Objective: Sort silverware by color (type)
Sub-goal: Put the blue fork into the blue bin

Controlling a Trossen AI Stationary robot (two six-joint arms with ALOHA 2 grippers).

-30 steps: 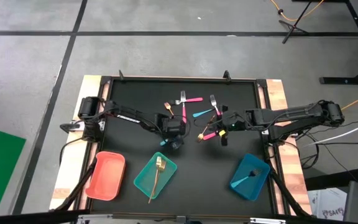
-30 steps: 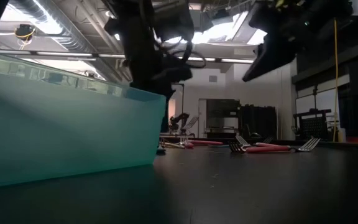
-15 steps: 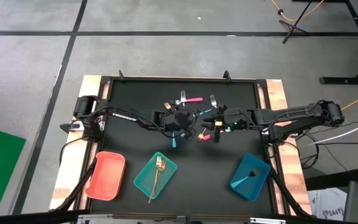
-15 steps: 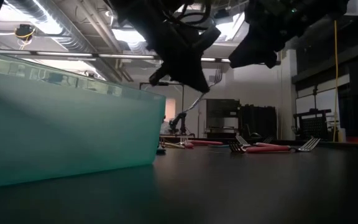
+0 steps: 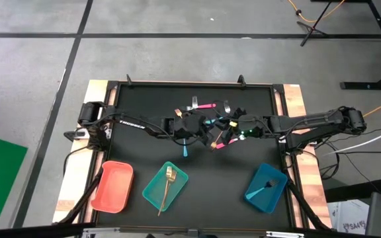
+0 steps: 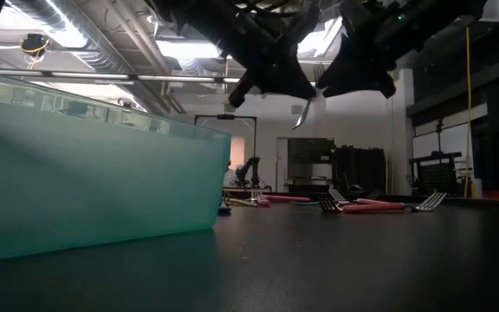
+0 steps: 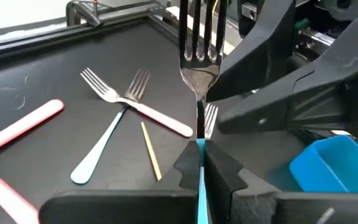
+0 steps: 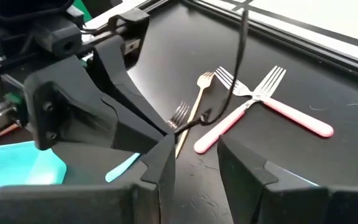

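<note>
The black surface [image 5: 144, 99] stands on a grey concrete floor [image 5: 177, 56] crossed by dark lines; the low view looks into a workshop with ceiling lights. Along the near edge, from left to right, sit a pink tray [image 5: 112, 186], a teal tray [image 5: 165, 186] holding a gold fork [image 5: 168, 184], and a blue tray [image 5: 266, 188] with a light-blue-handled piece [image 5: 262, 190] inside. At mid-surface the left end effector [image 5: 192, 127] is clamped on a light-blue-handled fork [image 7: 199, 74], lifted clear of the surface. The right end effector [image 5: 233, 127], just beside it, has its fingers parted around nothing. Pink-handled forks [image 8: 263, 99] and a small gold fork [image 8: 197, 99] lie loose beneath them.
</note>
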